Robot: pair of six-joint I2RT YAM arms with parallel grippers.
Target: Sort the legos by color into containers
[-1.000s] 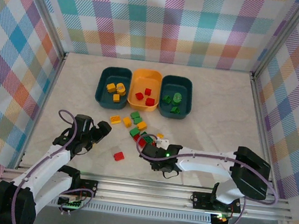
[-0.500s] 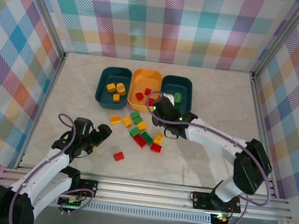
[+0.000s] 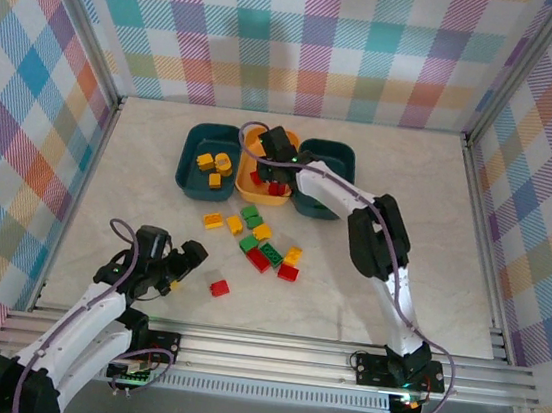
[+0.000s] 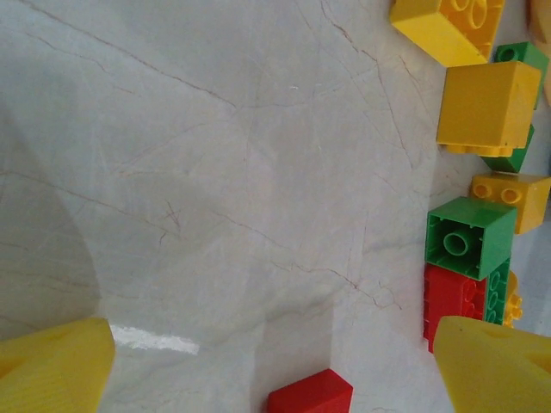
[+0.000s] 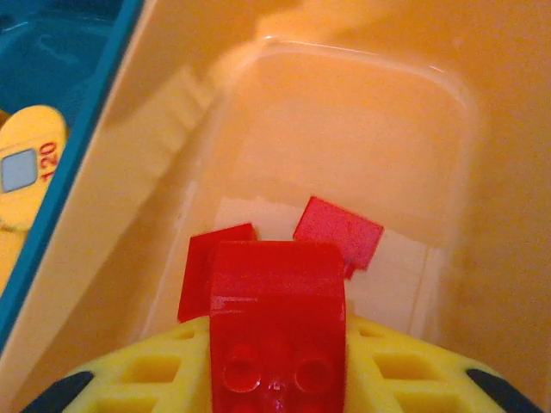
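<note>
The orange-yellow bin point(image 3: 249, 163) stood in the middle of the row of three at the far part of the table point(image 3: 407, 203). The left teal bin point(image 3: 188, 171) touched it on the left arm's side and the right teal bin point(image 3: 345, 175) touched it on the other.

The right end effector point(image 5: 275, 379) hung directly over the orange-yellow bin, its arm stretched across the right teal bin. Its yellow pads point(image 5: 129, 379) were drawn close together, with a red brick point(image 5: 275, 318) sitting stud-side up between them, above the bin floor. Below it, on the floor of the orange-yellow bin, lay three red bricks point(image 5: 340, 232), flat and just beside each other.

Several yellow bricks point(image 3: 216, 164) lay in the left teal bin, beside the orange-yellow bin.

On the near side of the orange-yellow bin, a short way out onto the bare table, the loose bricks point(image 3: 262, 240) formed a scattered cluster of green, yellow and red pieces, some touching. A lone red brick point(image 3: 219, 287) lay nearer still, apart from that cluster and well away from the bin.

The left end effector point(image 4: 275, 357) sat low over the table, well to the near left of the orange-yellow bin. Its fingers were spread wide and held nothing. The lone red brick lay just ahead of the gap between them.
</note>
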